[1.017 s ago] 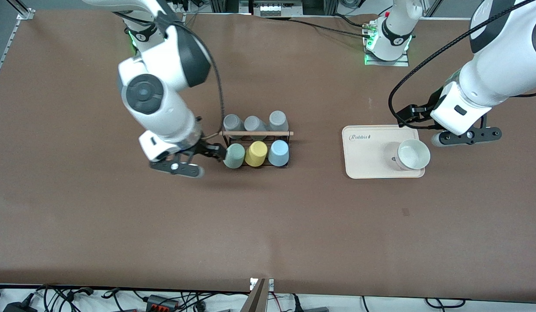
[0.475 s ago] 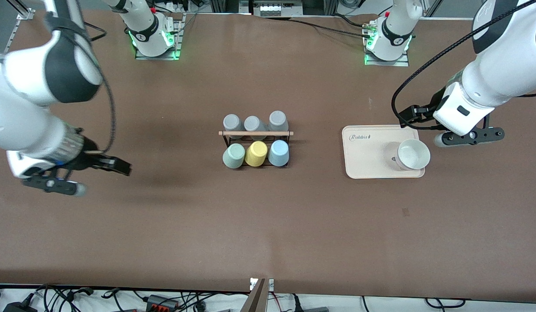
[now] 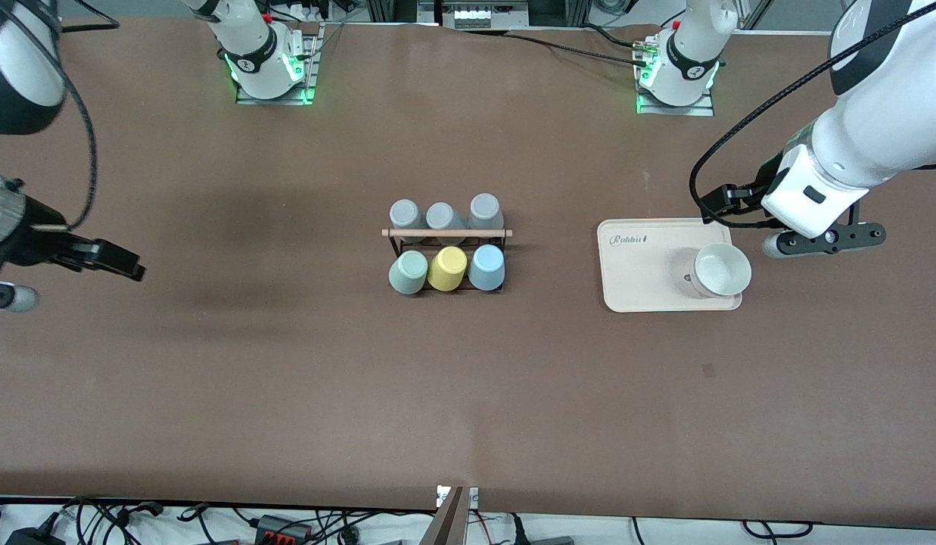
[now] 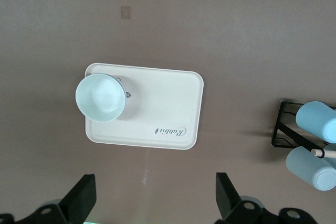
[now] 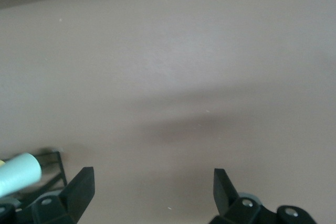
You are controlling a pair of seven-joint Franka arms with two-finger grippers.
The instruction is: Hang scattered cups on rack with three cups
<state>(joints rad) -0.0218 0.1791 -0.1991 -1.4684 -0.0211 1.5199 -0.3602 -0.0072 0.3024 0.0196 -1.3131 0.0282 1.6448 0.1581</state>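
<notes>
Fingers of right gripper (image 5: 152, 195) spread wide, empty, left gripper (image 4: 156, 200) likewise, holding nothing.

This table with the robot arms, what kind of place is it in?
Probably a robot lab. Two arms are bolted to a brown table, their grippers, left and right, both open and empty. Cables run along the table's edge, and a cup rack serves for practice.

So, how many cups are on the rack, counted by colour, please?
Grey cups: 3
Mint-green cup: 1
Yellow cup: 1
Light blue cup: 1
Total on the rack: 6
</notes>
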